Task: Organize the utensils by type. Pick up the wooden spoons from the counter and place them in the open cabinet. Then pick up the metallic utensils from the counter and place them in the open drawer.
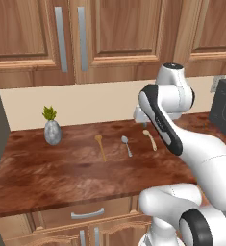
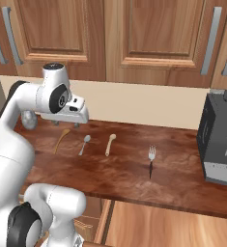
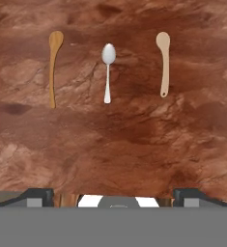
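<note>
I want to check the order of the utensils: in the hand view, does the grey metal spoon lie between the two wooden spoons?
Yes, the grey metal spoon lies between the orange-brown wooden spoon and the pale beige wooden spoon.

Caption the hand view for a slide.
Open gripper above counter: orange-brown spoon, metal spoon, beige spoon.

The arm (image 1: pixel 167 125) hides no part of the beige spoon (image 1: pixel 150 139).

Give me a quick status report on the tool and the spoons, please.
Tool open, empty, above the counter. Orange-brown spoon, metal spoon, beige spoon side by side, untouched. Nothing between tool and spoons; fork off to the right.
</note>
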{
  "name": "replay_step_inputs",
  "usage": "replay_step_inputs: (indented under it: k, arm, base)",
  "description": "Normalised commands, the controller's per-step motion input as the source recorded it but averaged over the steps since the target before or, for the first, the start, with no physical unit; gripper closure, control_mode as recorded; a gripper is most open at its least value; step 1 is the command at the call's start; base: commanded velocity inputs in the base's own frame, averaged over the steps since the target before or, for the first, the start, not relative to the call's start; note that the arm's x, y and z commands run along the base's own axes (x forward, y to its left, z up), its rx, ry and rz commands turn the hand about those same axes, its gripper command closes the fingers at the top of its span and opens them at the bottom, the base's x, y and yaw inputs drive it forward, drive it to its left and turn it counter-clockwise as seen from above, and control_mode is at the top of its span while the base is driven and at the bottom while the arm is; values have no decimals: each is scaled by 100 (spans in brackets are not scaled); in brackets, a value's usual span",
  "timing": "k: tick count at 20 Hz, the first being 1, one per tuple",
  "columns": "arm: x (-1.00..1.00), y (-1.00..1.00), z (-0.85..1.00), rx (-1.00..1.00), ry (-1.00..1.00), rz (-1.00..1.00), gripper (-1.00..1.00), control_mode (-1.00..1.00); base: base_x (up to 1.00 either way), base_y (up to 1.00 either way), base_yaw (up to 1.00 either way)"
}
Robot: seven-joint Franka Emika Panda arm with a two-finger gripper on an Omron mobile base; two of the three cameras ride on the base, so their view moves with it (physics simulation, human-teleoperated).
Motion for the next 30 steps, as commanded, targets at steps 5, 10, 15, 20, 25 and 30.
replay_step_inputs:
  k: [5,10,15,20,25,30]
  arm:
    - [13,27,-34,0,7,0,-100,-100]
    - [22,32,-34,0,0,0,-100,-100]
    - [31,38,-31,0,0,0,-100,-100]
    - [39,28,-27,0,0,0,-100,-100]
    - [43,23,-26,0,0,0,-100,-100]
    - [41,19,-29,0,5,0,-100,-100]
  base:
    - [0,0,0]
    - [0,0,0]
    - [0,0,0]
    - [0,0,0]
    - [0,0,0]
    - [0,0,0]
